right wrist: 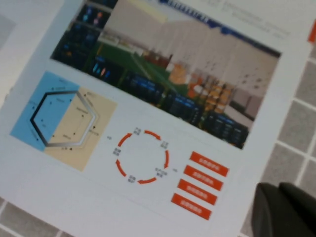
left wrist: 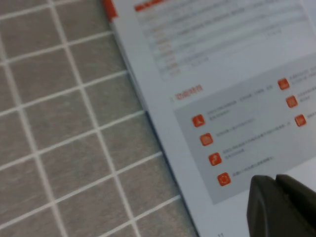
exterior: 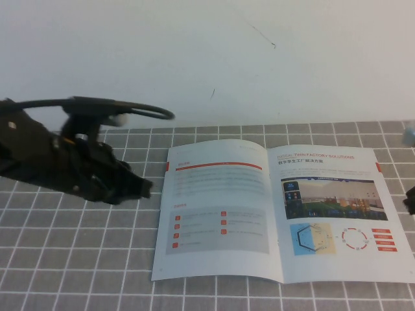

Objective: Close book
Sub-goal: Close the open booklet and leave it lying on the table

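The high view is showing the whole scene. The book (exterior: 272, 214) is lying open and flat on the checked cloth (exterior: 78, 253), a little right of the middle, with its spine running away from the robot. The left page is carrying text and a grey box; the right page is carrying a photo and diagrams.

The left arm is reaching in low from the left, its black cable (exterior: 130, 107) looping above it. The left gripper (exterior: 146, 188) is pointing at the book's left edge, just beside it and not touching. The right gripper (exterior: 410, 197) is only peeking in at the right border, just off the book's right edge.

The wrist views are adding what the high view cannot. In the left wrist view the left gripper (left wrist: 275, 190) is showing against the white margin below the grey box on the left page (left wrist: 232, 74), its fingers pressed together with no gap. In the right wrist view the right gripper (right wrist: 277, 190) is hovering by the red labels on the right page (right wrist: 148, 98), its fingers likewise closed on nothing.

Both grippers are cut off by the frame in the wrist views. A small pale thing (exterior: 410, 135) at the far right edge is too cropped to name.
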Robot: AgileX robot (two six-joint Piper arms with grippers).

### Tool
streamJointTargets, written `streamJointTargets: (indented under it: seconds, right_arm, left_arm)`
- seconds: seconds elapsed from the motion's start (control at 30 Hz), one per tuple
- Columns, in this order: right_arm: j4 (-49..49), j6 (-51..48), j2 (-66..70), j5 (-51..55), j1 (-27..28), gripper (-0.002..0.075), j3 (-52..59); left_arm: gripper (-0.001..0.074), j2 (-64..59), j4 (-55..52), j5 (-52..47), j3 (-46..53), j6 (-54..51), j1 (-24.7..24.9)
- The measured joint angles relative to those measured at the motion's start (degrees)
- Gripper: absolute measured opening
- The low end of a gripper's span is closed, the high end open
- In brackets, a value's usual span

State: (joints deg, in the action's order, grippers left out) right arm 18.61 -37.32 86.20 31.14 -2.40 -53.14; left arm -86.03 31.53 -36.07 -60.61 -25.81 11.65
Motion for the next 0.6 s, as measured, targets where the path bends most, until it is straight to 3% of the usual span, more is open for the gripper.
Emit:
streamJointTargets:
  seconds: [0.17,0.6]
  right_arm:
    - [1.3,-0.6,9.2,-4.1,-2.5,-0.0001,0.0]
    - [3.0,-0.8,20.1,-8.6,-2.9,-0.0001,-0.6]
  left_arm:
    - [-0.0004,-6.6,0.8,2.1,-0.1,-0.9,5.0]
    - [-0.0004,-15.6,0.3,13.1,-0.5,1.9,5.3]
